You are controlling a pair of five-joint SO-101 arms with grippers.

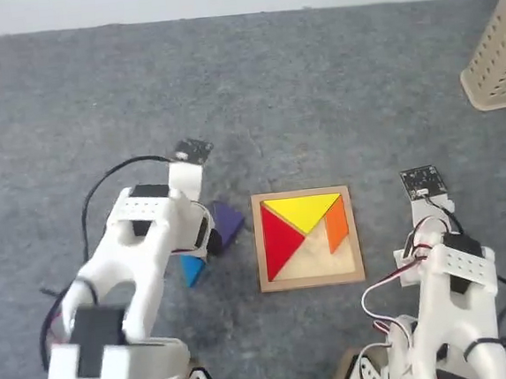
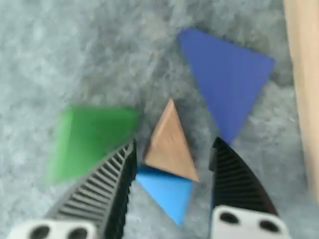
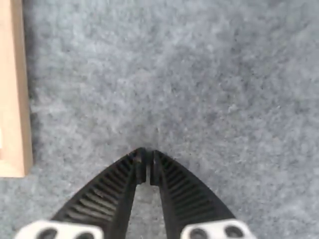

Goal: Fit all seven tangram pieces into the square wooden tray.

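Note:
The square wooden tray (image 1: 312,277) holds a yellow triangle (image 1: 302,210), a red triangle (image 1: 279,239) and an orange piece (image 1: 336,226). Left of it on the carpet lie a dark blue triangle (image 2: 227,74), a tan triangle (image 2: 169,144), a light blue triangle (image 2: 167,191) and a green piece (image 2: 92,137). My left gripper (image 2: 174,147) hangs open just above them, its fingers either side of the tan triangle. The tan triangle touches or overlaps the light blue one. Beside the tray's right edge (image 3: 12,89), my right gripper (image 3: 147,157) is shut on nothing, low over bare carpet.
A perforated beige basket (image 1: 498,53) stands at the far right. The left arm (image 1: 142,243) covers part of the loose pieces in the high view; the dark blue triangle (image 1: 226,220) and light blue triangle (image 1: 192,268) peek out. Grey carpet surrounds the tray.

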